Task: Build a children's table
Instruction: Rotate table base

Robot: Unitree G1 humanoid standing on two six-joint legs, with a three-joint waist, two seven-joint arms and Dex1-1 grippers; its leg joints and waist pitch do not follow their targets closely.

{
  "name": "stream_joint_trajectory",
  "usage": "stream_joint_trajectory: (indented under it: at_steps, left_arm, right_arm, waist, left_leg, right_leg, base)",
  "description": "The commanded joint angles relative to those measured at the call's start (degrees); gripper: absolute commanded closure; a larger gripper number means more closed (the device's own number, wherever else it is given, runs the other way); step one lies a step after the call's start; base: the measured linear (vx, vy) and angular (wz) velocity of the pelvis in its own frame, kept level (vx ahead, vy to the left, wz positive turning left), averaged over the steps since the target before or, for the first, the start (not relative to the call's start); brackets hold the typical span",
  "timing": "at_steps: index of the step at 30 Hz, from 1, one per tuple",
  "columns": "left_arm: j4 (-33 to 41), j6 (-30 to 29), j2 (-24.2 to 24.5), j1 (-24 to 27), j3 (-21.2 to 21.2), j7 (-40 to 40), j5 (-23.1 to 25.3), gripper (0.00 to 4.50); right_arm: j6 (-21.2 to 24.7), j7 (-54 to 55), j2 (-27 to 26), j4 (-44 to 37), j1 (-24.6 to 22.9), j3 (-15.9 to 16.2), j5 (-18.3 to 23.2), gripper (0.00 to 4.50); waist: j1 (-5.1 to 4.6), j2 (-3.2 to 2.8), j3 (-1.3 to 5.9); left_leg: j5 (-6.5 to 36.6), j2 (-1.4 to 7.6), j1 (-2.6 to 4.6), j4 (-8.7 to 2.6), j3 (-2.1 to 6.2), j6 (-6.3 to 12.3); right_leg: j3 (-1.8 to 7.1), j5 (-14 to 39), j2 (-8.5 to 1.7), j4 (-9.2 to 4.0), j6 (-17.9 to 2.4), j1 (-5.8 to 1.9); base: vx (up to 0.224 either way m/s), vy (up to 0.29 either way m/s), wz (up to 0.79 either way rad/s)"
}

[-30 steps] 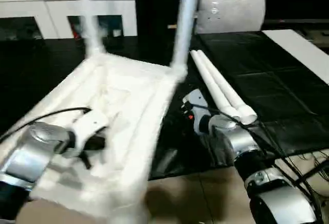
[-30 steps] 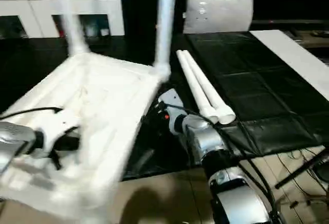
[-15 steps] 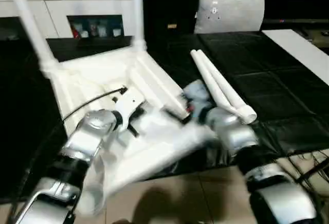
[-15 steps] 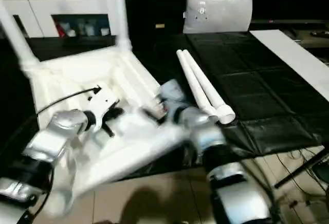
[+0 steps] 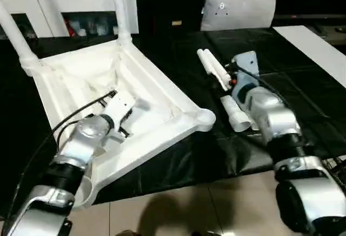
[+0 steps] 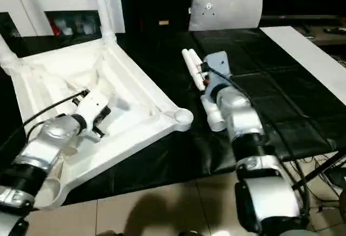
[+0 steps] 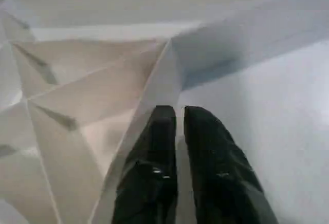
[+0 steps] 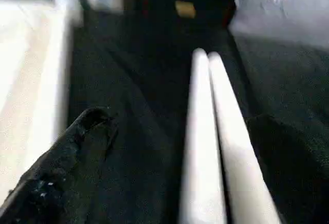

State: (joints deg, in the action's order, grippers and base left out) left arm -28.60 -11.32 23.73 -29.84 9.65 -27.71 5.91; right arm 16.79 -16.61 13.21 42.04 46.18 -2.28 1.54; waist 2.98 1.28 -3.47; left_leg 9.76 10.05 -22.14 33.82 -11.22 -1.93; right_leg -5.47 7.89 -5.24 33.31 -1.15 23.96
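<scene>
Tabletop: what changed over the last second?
The tabletop swung left and dropped from tilted to flat, underside up, on the black mat; its two fitted legs went with it. The right gripper left the tabletop's edge for the two loose legs. The left gripper stayed on the ribs. Loose legs and pillow unchanged.

- One white table top point(image 5: 102, 92), lying upside down with its ribbed underside showing.
- Two legs stand fitted in the top's far corner sockets: one point(image 5: 121, 8) at the inner corner, one point(image 5: 16, 35) at the outer corner.
- Two loose legs point(image 5: 216, 71) lie side by side, touching, on the dark mat point(image 5: 303, 79).
- Two empty corner sockets show: one point(image 5: 205, 118) nearest the loose legs, one point(image 6: 46, 188) at the near edge.
- One white pillow point(image 5: 238, 6).
- One white cabinet unit point(image 5: 59, 3) behind.
</scene>
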Motion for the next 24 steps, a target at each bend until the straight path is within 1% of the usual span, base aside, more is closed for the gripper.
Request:
stream_joint_trajectory:
  at_steps: [1,2,3,4,5,6,7,8,9,10,11,12,13,14,17,18,19,20,21,23,24]
  left_arm:
    - [2.59,0.56,0.01,0.15,-0.38,-2.57,-1.75,3.73]
    - [6.5,-0.33,0.09,1.33,-0.24,-5.68,-3.89,3.62]
    - [10.23,-1.77,0.2,2.42,0.0,-8.1,-5.97,3.54]
    - [13.08,-3.31,0.33,3.27,0.18,-9.93,-7.69,3.5]
    - [14.8,-4.25,0.42,3.79,0.3,-11.06,-8.78,3.45]
    - [17.13,-5.39,0.86,4.44,0.81,-12.84,-10.2,3.31]
    - [17.62,-5.69,0.95,4.55,0.9,-13.19,-10.49,3.21]
    - [19.11,-6.59,1.23,4.9,1.19,-14.25,-11.36,3.21]
    - [20.55,-7.51,1.47,5.2,1.38,-15.2,-12.15,3.08]
    - [22.0,-8.5,1.67,5.38,1.6,-16.29,-13.11,2.99]
    - [22.7,-9.02,1.72,5.43,1.66,-16.86,-13.6,2.99]
    - [24.39,-10.13,1.86,5.71,1.75,-18.23,-14.68,2.8]
    - [24.39,-10.13,1.86,5.71,1.75,-18.23,-14.68,2.8]
    - [26.26,-11.27,1.92,5.82,1.9,-19.77,-15.89,2.67]
    - [27.77,-12.6,2.0,5.6,1.91,-20.39,-15.89,2.46]
    - [28.35,-13.24,2.07,5.55,1.88,-20.4,-16.04,2.37]
    - [29.11,-14.03,2.15,5.3,2.05,-20.47,-16.22,2.21]
    - [29.11,-14.03,2.15,5.3,2.05,-20.47,-16.22,2.21]
    - [29.63,-14.39,2.25,5.16,2.28,-20.61,-16.2,2.03]
    - [30.41,-14.91,2.46,5.11,2.6,-20.77,-16.14,1.83]
    - [30.92,-15.64,2.62,5.11,2.76,-20.75,-16.21,1.83]
  right_arm:
    - [3.03,0.5,0.47,0.53,1.18,0.58,-1.19,0.0]
    - [7.09,-0.08,1.11,1.01,1.93,1.38,-1.91,0.0]
    - [10.01,-1.1,1.56,1.47,2.56,1.97,-1.91,0.0]
    - [11.94,-2.44,1.83,1.87,2.93,2.34,-1.56,0.0]
    - [13.06,-3.34,2.0,2.13,3.14,2.57,-1.3,0.0]
    - [13.9,-3.24,2.13,2.52,3.41,2.65,-1.09,0.0]
    - [14.19,-3.23,2.16,2.66,3.49,2.68,-1.06,0.0]
    - [15.06,-3.17,2.24,3.08,3.73,2.78,-0.99,0.0]
    - [15.67,-2.95,2.3,3.64,3.96,2.89,-1.02,0.0]
    - [16.05,-2.86,2.37,4.15,4.2,2.97,-1.06,0.0]
    - [16.24,-2.87,2.4,4.39,4.31,3.02,-1.1,0.0]
    - [16.81,-2.73,2.26,5.15,4.62,2.78,-1.28,0.0]
    - [16.81,-2.73,2.26,5.15,4.62,2.78,-1.28,0.0]
    - [17.72,-2.39,1.96,7.31,5.48,2.17,-1.31,0.0]
    - [17.97,-2.1,1.91,9.9,6.63,1.74,-1.36,0.0]
    - [18.18,-2.34,1.94,10.47,6.94,1.72,-1.27,0.0]
    - [18.32,-2.78,2.02,11.93,7.62,1.74,-1.16,0.0]
    - [18.32,-2.78,2.02,11.93,7.62,1.74,-1.16,0.0]
    - [18.14,-2.99,2.06,12.98,8.04,1.8,-1.16,0.0]
    - [17.66,-3.19,2.07,13.98,8.39,1.93,-1.19,0.0]
    - [18.22,-4.09,1.99,14.73,8.72,2.04,-1.01,0.0]
  waist:
    - [0.49,-0.06,4.61]
    - [0.62,0.07,4.49]
    - [0.67,0.05,4.49]
    - [0.76,0.08,4.29]
    - [0.75,0.05,4.33]
    - [0.79,0.06,4.14]
    - [0.85,0.06,4.13]
    - [0.86,0.04,4.04]
    - [0.81,0.09,4.11]
    - [0.81,0.03,4.05]
    - [0.78,0.03,3.99]
    - [0.7,0.19,4.0]
    - [0.71,0.16,3.99]
    - [0.54,-0.02,3.98]
    - [0.42,0.03,3.86]
    - [0.39,0.02,3.83]
    - [0.28,-0.05,3.92]
    - [0.31,-0.09,3.89]
    - [0.31,-0.05,3.95]
    - [0.36,-0.07,4.07]
    - [0.35,-0.1,4.09]
  left_leg:
    - [10.81,3.1,1.64,-3.59,1.17,0.97]
    - [11.86,3.11,1.69,-3.65,1.26,0.37]
    - [12.13,3.23,1.73,-3.74,1.32,0.0]
    - [12.81,3.29,1.67,-3.81,1.24,-0.42]
    - [13.29,3.31,1.77,-3.7,1.26,-0.79]
    - [14.71,3.2,1.86,-3.75,1.15,-1.17]
    - [14.98,3.2,1.79,-3.83,1.29,-1.37]
    - [15.56,3.21,1.87,-3.9,1.26,-1.55]
    - [15.62,3.23,1.82,-3.93,1.39,-2.13]
    - [16.05,3.16,1.9,-3.87,1.32,-2.47]
    - [16.31,3.11,1.83,-3.87,1.35,-2.58]
    - [16.54,3.04,1.67,-3.84,1.42,-2.82]
    - [16.63,3.03,1.68,-3.84,1.45,-2.79]
    - [17.19,3.03,1.74,-3.81,1.5,-3.08]
    - [18.56,2.97,1.79,-3.74,1.53,-3.39]
    - [18.76,2.96,1.79,-3.78,1.58,-3.42]
    - [18.77,2.94,1.78,-3.74,1.62,-3.53]
    - [18.82,2.95,1.82,-3.74,1.63,-3.52]
    - [18.48,2.91,1.79,-3.7,1.58,-3.46]
    - [17.74,3.0,1.75,-3.7,1.6,-3.37]
    - [17.08,3.01,1.69,-3.69,1.53,-3.29]
  right_leg:
    - [3.02,13.86,-3.69,-2.82,-11.99,-2.97]
    - [3.03,14.98,-3.76,-2.77,-11.72,-2.94]
    - [3.06,15.3,-3.82,-2.71,-11.82,-3.04]
    - [3.09,16.03,-3.83,-2.9,-11.83,-2.92]
    - [3.15,16.12,-3.89,-2.73,-11.84,-2.91]
    - [3.2,17.45,-3.71,-2.98,-11.18,-2.61]
    - [3.16,18.11,-3.83,-2.99,-10.89,-2.72]
    - [3.16,18.89,-3.72,-3.19,-10.45,-2.59]
    - [3.2,18.87,-3.8,-2.96,-10.41,-2.75]
    - [3.24,19.27,-3.78,-3.11,-10.27,-2.57]
    - [3.23,19.55,-3.72,-3.13,-10.15,-2.6]
    - [3.26,20.3,-3.79,-3.06,-9.64,-2.76]
    - [3.26,20.76,-3.81,-3.15,-9.49,-2.71]
    - [3.24,21.39,-3.75,-3.17,-9.38,-2.62]
    - [3.19,23.21,-3.74,-3.41,-9.05,-2.51]
    - [3.16,23.69,-3.71,-3.46,-8.56,-2.5]
    - [3.16,23.61,-3.68,-3.4,-8.46,-2.54]
    - [3.14,23.64,-3.66,-3.44,-8.44,-2.48]
    - [3.15,23.12,-3.64,-3.39,-8.55,-2.52]
    - [3.15,21.67,-3.6,-3.17,-8.95,-2.6]
    - [3.18,19.96,-3.48,-2.93,-9.44,-2.66]
  base:
    - [0.0,0.0,0.0]
    - [0.0,0.0,0.0]
    - [0.0,0.0,0.0]
    - [0.0,0.0,0.0]
    - [0.0,0.0,0.0]
    - [0.0,0.0,0.0]
    - [0.0,0.0,0.0]
    - [0.0,0.0,0.0]
    - [0.0,0.0,0.0]
    - [0.0,0.0,0.0]
    - [0.0,0.0,0.0]
    - [0.0,0.0,0.0]
    - [0.0,0.0,0.0]
    - [0.0,0.0,0.0]
    - [0.0,0.0,0.0]
    - [0.0,0.0,0.0]
    - [0.0,0.0,0.0]
    - [0.0,0.0,0.0]
    - [0.0,0.0,0.0]
    - [0.0,0.0,0.0]
    - [0.0,0.0,0.0]
